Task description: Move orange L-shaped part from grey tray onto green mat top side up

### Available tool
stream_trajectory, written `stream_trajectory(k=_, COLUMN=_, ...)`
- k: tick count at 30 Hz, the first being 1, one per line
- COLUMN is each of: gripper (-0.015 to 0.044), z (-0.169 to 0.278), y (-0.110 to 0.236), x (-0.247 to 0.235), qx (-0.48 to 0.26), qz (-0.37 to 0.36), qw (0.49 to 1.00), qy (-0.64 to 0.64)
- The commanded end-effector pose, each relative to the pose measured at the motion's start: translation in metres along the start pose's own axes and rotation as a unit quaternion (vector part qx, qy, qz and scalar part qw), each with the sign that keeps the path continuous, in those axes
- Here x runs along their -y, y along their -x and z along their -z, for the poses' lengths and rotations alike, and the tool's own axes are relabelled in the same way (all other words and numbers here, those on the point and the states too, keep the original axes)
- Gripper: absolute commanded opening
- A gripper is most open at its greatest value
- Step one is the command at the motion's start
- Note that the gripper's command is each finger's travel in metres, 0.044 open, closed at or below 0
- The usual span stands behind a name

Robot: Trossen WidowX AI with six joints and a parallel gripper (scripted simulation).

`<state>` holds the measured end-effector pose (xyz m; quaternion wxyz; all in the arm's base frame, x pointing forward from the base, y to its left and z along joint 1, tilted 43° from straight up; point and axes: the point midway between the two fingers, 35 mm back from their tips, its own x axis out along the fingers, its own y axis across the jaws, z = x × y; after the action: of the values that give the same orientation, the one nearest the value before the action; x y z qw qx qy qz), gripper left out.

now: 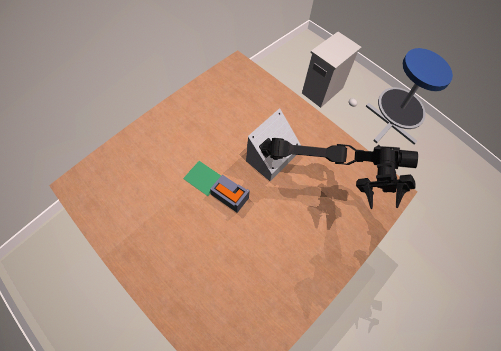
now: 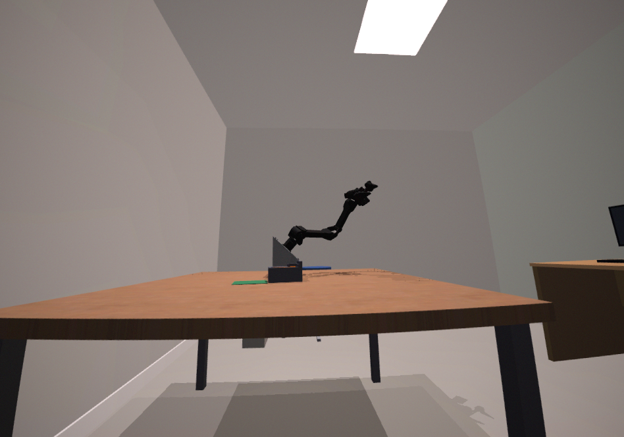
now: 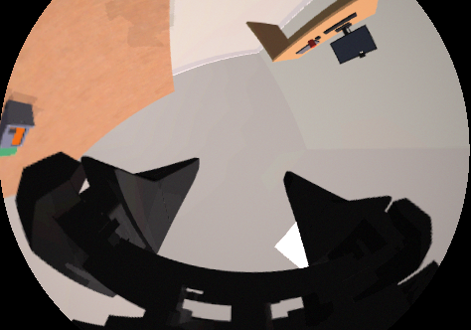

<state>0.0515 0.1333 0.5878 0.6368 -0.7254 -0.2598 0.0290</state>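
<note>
One big wooden table [image 1: 169, 233] fills the floor, and the arm [image 1: 315, 151] stretches high off its far edge, well apart from the work. Next, the green mat [image 1: 200, 176] lies touching the grey tray [image 1: 239, 204], just beside the arm's base block [image 1: 259, 165]. Smaller again, the gripper [image 1: 383, 201] hangs with fingers spread wide, holding nothing. Smallest, the orange part [image 1: 228, 192] sits flush in its pocket. Trouble ahead, I'd say: press the wrong end and nothing tips, or spread fingers straddle the part and catch the tray wall.
</note>
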Motion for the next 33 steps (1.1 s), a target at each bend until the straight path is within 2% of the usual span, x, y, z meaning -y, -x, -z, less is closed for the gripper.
stream_trajectory(k=1, gripper=0.0374, z=0.003, y=-0.001, x=-0.001, qx=-0.001, qz=-0.001, qw=1.0, qy=-0.005)
stream_trajectory(k=8, gripper=0.019, z=0.086, y=-0.029, x=-0.053, qx=-0.025, qz=-0.055, qw=0.981, qy=-0.185)
stream_trajectory(k=16, gripper=0.018, z=0.161, y=-0.058, x=-0.144, qx=-0.089, qz=-0.132, qw=0.909, qy=-0.384)
stream_trajectory(k=20, gripper=0.018, z=0.185, y=-0.071, x=-0.211, qx=-0.116, qz=-0.194, qw=0.843, qy=-0.488)
stream_trajectory(k=25, gripper=0.018, z=0.195, y=-0.076, x=-0.292, qx=-0.151, qz=-0.269, qw=0.746, qy=-0.59)
stream_trajectory(k=33, gripper=0.018, z=0.171, y=-0.06, x=-0.424, qx=-0.222, qz=-0.399, qw=0.536, qy=-0.71)
